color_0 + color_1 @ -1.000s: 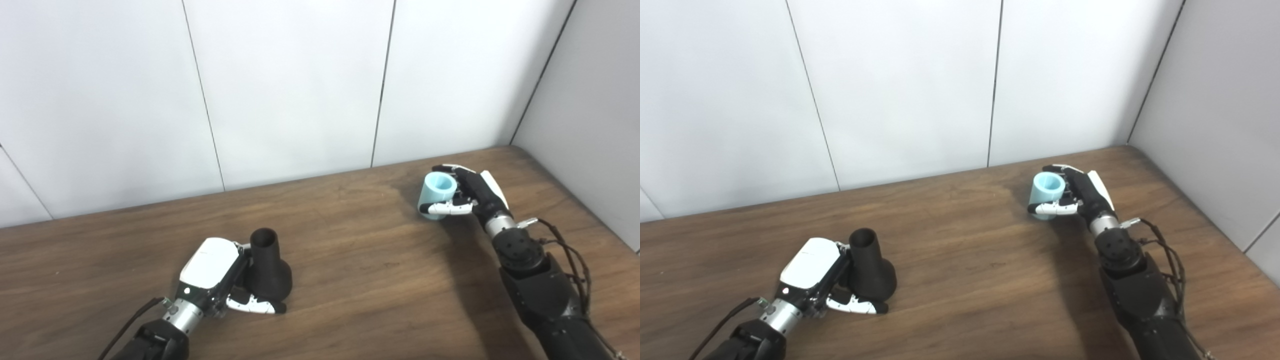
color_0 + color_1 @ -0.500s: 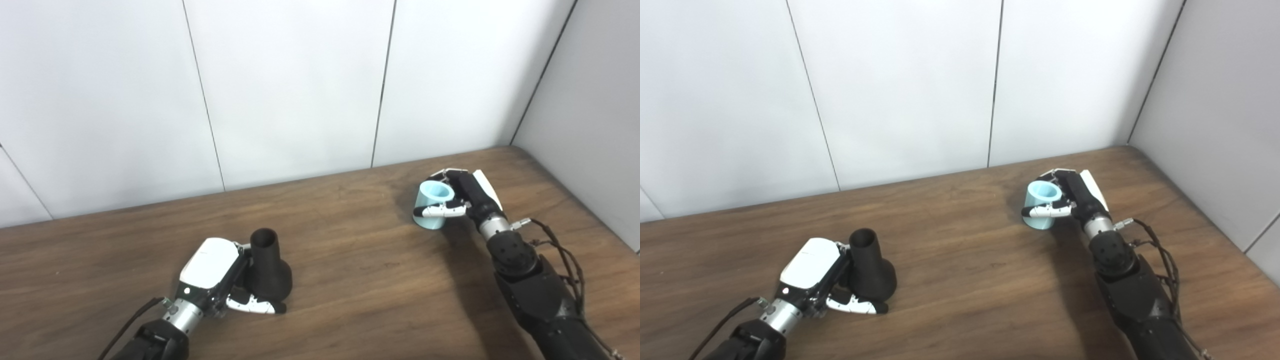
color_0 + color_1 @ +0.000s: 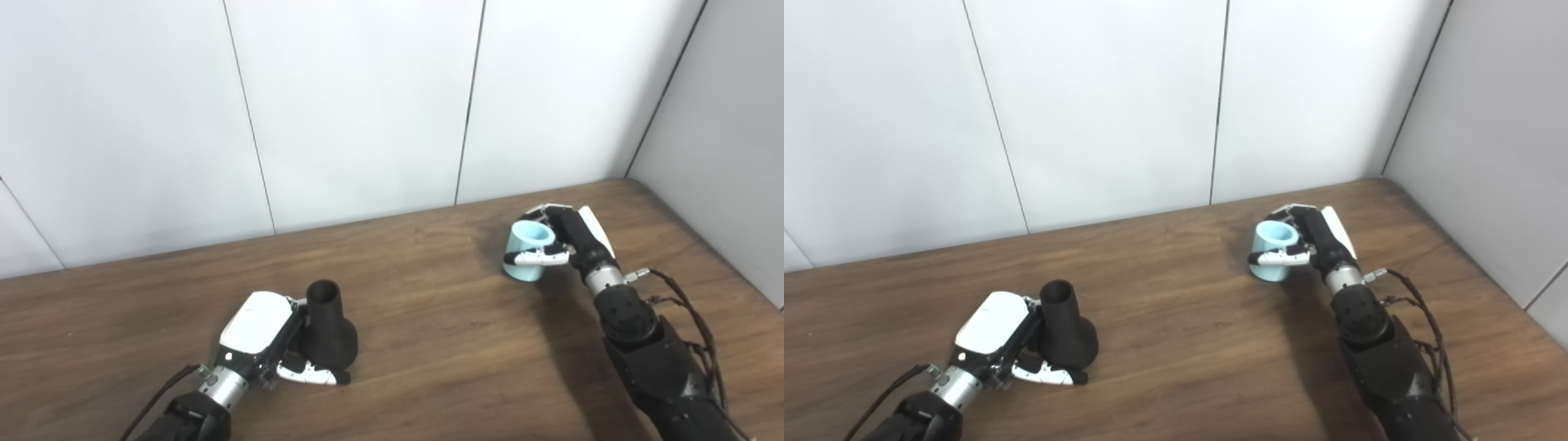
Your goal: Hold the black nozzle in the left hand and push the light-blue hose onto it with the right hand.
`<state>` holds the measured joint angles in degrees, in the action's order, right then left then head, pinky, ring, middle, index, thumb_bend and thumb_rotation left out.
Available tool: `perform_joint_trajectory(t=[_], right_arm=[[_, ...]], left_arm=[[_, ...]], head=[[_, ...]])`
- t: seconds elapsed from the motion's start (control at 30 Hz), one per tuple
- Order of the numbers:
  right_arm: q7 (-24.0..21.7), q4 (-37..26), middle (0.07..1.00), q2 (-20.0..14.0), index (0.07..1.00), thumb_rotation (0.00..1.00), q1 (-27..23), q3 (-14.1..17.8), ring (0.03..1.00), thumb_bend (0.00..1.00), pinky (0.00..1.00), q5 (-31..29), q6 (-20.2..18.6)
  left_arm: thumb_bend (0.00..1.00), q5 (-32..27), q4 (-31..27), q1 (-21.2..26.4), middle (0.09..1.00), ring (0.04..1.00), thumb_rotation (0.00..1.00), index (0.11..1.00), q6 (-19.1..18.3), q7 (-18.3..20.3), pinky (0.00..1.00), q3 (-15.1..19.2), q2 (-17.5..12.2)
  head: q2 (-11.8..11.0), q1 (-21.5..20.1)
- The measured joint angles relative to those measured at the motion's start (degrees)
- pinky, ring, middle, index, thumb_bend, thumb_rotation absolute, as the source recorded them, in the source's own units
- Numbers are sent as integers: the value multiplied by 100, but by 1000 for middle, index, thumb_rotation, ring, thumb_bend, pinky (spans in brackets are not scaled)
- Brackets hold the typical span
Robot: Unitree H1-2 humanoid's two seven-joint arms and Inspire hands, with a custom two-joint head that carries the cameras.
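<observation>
The black nozzle (image 3: 327, 327) is being held upright on the worktop (image 3: 429, 343) by the left hand (image 3: 269, 337). Well apart, the light-blue hose (image 3: 525, 251) is being gripped by the right hand (image 3: 566, 242).

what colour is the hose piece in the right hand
Light blue hose, clearest in the left eye view.

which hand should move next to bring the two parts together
The right hand. It grips the light-blue hose far from the black nozzle, which stands upright on the table in the left hand. Moving the nozzle would probably disturb that hold.
</observation>
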<state>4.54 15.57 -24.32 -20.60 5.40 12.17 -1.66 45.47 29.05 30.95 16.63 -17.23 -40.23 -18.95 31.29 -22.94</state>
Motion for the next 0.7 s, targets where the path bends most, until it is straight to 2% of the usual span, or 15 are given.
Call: perform_joint_trajectory(t=[0.13,0.33,0.5,0.7], right_arm=[[-20,-738,437,115,524,0,-55,-38,391,524,338,81,-144],[-134,-1404,442,336,518,0,-253,-108,386,525,343,92,-394],[-372,-1955,439,500,516,1,-464,-297,365,524,315,83,-548],[-718,-2694,446,705,514,0,-927,-522,366,523,299,104,-1351]], left_arm=[[500,0,-1,1,440,399,0,534,-5,9,389,-1,4],[500,0,0,3,446,396,0,533,-1,10,399,-1,11],[500,1,0,3,451,394,0,531,-13,12,384,-1,17],[500,3,-3,9,455,394,0,532,-50,43,375,1,52]], head=[[-9,35],[9,272],[26,465],[88,843]])
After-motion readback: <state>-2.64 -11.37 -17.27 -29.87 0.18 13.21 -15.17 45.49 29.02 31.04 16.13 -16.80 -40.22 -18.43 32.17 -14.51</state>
